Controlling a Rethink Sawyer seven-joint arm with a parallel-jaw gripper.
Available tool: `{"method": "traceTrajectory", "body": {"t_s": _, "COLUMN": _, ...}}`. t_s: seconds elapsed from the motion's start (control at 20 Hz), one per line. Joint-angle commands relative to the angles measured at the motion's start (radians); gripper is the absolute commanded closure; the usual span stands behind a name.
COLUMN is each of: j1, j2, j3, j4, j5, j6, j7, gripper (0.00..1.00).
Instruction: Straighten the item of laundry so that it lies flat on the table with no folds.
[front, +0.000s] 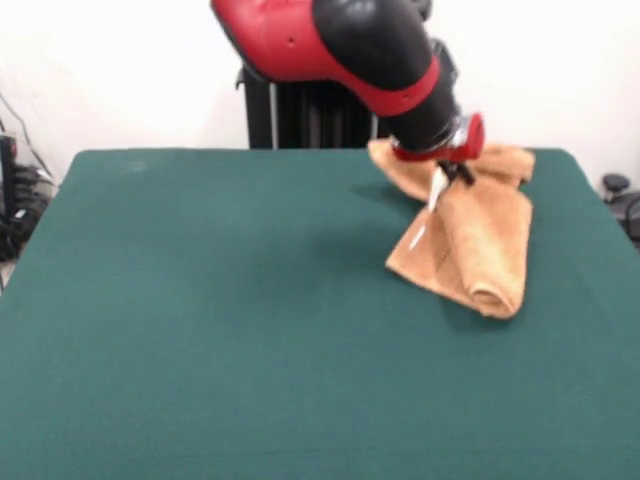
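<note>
Front view | arm (370, 60) over rumpled towel (470, 240) | table (200, 330) bare around

Single view only, front-facing. Set across the table (200, 330) from the arm (350, 45), raised somewhat above tabletop height and angled gently downward. Near enough that the green top fills the lower two thirds of the frame, its near edge cut off at the bottom. Far edge and both far corners visible, white wall (120, 70) behind. Probably centred on the table's width, though hard to judge. No second view to compare overlap.
</note>
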Motion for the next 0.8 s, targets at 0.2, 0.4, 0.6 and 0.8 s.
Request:
{"method": "traceTrajectory", "body": {"t_s": 0.2, "j1": -0.03, "j2": -0.107, "j3": 0.057, "j4": 0.148, "j5": 0.129, "j6": 0.267, "j7": 0.248, "gripper": 1.0}}
{"method": "traceTrajectory", "body": {"t_s": 0.4, "j1": -0.038, "j2": -0.232, "j3": 0.082, "j4": 0.208, "j5": 0.19, "j6": 0.333, "j7": 0.266, "gripper": 1.0}}
{"method": "traceTrajectory", "body": {"t_s": 0.6, "j1": -0.02, "j2": -0.354, "j3": 0.077, "j4": 0.227, "j5": 0.25, "j6": 0.39, "j7": 0.285, "gripper": 1.0}}
{"method": "traceTrajectory", "body": {"t_s": 0.8, "j1": 0.018, "j2": -0.435, "j3": 0.042, "j4": 0.164, "j5": 0.276, "j6": 0.494, "j7": 0.368, "gripper": 1.0}}
